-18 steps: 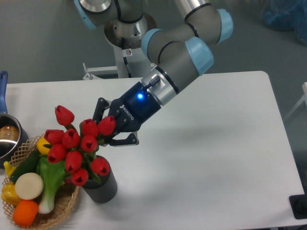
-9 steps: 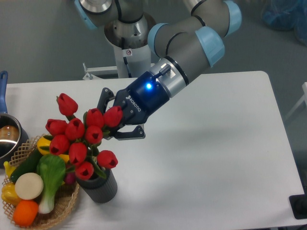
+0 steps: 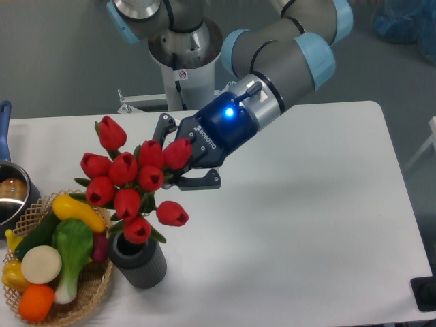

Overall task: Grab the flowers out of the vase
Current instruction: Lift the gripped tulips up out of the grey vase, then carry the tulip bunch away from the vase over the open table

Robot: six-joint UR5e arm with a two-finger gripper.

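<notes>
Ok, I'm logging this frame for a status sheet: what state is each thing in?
flowers: gripped, lifted, lowest blooms at the vase mouth
vase: upright on the table, mouth partly showing
gripper: shut on the flowers
basket: full of vegetables
pot: upright, at the left edge

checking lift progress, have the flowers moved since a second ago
Yes. The flowers have risen up and to the right against the vase, which has stayed put; the gripper is shut on them, and the vase's rim now shows.

Red blooms and green leaves are shown by the flowers (image 3: 133,178). Dark grey with fine vertical ribs is seen on the vase (image 3: 139,262). A lit blue band is carried by the black gripper (image 3: 178,163).
</notes>
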